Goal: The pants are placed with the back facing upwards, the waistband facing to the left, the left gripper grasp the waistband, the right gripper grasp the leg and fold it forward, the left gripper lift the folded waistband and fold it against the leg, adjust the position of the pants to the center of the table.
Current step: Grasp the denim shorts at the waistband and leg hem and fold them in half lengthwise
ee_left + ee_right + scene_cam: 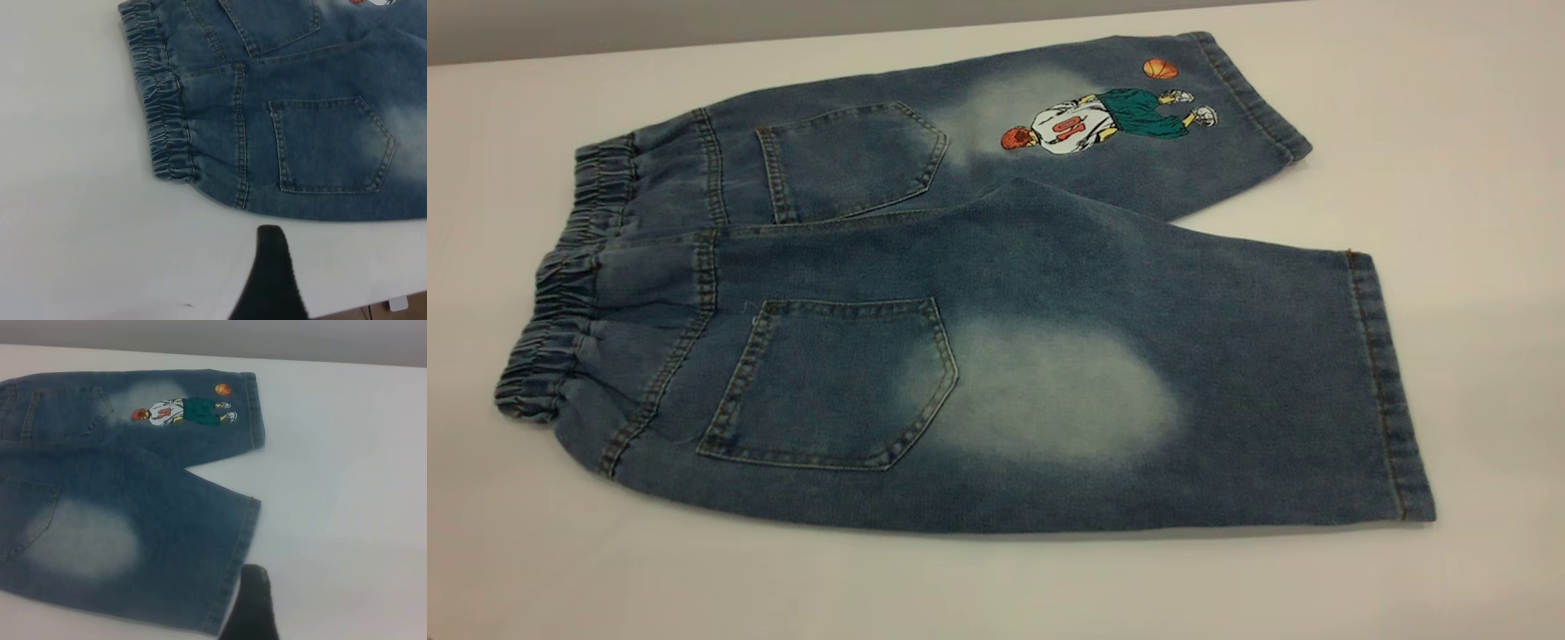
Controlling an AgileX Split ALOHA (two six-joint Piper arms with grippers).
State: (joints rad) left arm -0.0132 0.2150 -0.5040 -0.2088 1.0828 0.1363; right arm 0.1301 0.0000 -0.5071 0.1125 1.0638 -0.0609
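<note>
Pants [960, 293] lay flat on the bench [1449, 133], long axis left-right: waistband [560, 302] nearest your left hand [270, 280], leg [1138, 382] hem by your right hand [250, 603]. Whether either hand was spread, you couldn't tell.

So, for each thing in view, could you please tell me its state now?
Blue faded denim pants: unfolded, flat, back side up.
Gathered dark blue elastic waistband: toward the left side, not grasped.
Plain near leg: spread flat, overlapping the other leg.
Leg with basketball-player print: flat, far side.
Left claw: off the pants, near the waistband corner.
Right claw: beside the plain leg's hem.
</note>
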